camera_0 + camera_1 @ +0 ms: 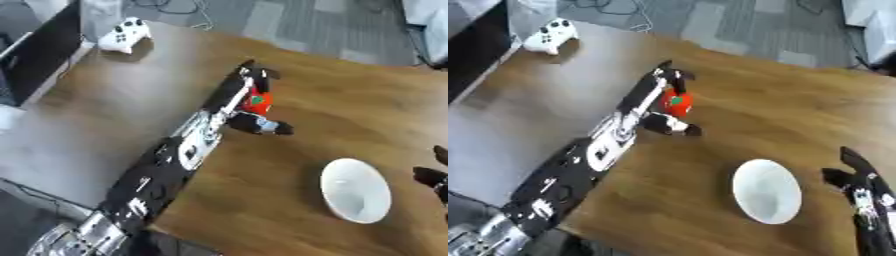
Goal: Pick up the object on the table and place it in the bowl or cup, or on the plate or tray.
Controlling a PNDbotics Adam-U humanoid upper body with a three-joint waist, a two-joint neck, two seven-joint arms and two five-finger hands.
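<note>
My left arm stretches out long across the brown wooden worktop [350, 100], running from the lower left corner up toward the middle. At its end my left hand [248, 100] is curled round a small red rounded object with a green spot [258, 102] — fingers arched over its far side, thumb hooked in at the near side, so the red thing sits clamped between them, about mid-worktop. I cannot tell whether it rests on the wood or is just clear of it.

The white round bowl [767, 191] stands well apart from it, nearer me and to the right.

My right hand [857, 175] shows at the right edge, just beside the bowl, fingers straight and pointing up — holding nothing.

A white game controller [124, 35] lies at the far left corner.
</note>
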